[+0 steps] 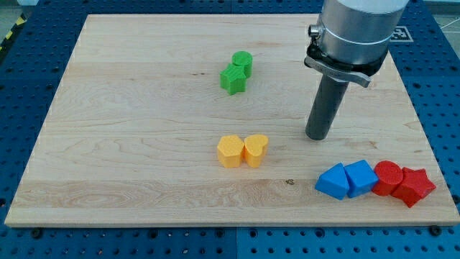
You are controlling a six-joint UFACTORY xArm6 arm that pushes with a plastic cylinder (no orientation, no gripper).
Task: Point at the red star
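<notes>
The red star [414, 185] lies at the view's bottom right, near the board's right edge. A red round block [388, 176] touches its left side. My tip [317, 137] rests on the board up and to the left of the red star, well apart from it, above the blue blocks.
Two blue blocks, a triangular one [333, 181] and a squarish one [360, 177], sit left of the red pair. A yellow hexagon [230, 151] and yellow heart [255, 150] lie at centre. A green star [233, 78] and green round block [243, 63] lie at the view's top centre.
</notes>
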